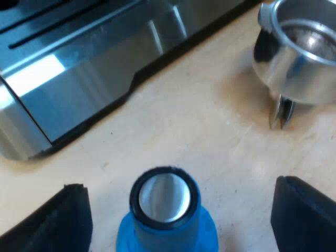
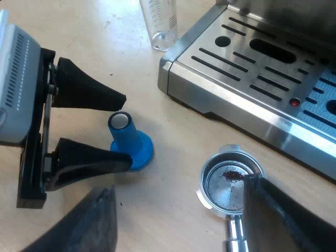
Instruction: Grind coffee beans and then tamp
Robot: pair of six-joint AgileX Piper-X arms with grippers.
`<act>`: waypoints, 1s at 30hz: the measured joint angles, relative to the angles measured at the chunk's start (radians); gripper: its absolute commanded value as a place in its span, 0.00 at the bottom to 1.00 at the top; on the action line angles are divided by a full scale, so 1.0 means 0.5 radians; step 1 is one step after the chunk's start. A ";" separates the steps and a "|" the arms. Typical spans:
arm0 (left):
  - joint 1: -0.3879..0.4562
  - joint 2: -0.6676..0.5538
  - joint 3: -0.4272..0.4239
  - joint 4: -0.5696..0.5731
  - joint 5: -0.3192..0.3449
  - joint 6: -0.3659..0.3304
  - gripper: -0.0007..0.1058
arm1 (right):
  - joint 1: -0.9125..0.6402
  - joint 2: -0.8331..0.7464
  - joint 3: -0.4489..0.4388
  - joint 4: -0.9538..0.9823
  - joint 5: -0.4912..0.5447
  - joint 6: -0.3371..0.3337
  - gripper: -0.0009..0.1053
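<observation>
Pale wooden tabletop [image 2: 173,131] carries everything, and the espresso machine [image 2: 252,79] serves as the landmark, its slotted metal drip tray facing the work area. The measuring glass [image 2: 160,23] stands upright just beside one corner of the machine's base. The metal holder [image 2: 228,181] lies loose on the table close to the machine's front edge, basket mouth up, with a small dark smear of coffee grounds [image 2: 231,175] on its floor. From the left wrist view the holder's [image 1: 299,58] shiny bowl and its spouts underneath show, near the machine's [image 1: 79,68] steel skirt.

The blue tamper [image 2: 128,139] stands upright on its wide base, farther from the machine than the holder and apart from both.

My left gripper [image 2: 126,128] is level with the tamper, its fingers spread wide with one on each side. From its own camera the tamper [image 1: 165,210] sits between the two fingers of the left gripper [image 1: 178,191] with bare table [image 1: 199,121] showing on both sides, so nothing is clamped.

My right gripper [image 2: 178,186] hangs above the holder, on the side away from the machine, fingers wide apart and holding nothing; one finger overlaps the holder's rim in view, and I cannot tell whether it touches.
</observation>
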 measured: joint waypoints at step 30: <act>0.000 0.252 0.000 -0.266 -0.046 -0.001 0.53 | 0.000 0.000 0.000 0.000 0.000 0.000 0.53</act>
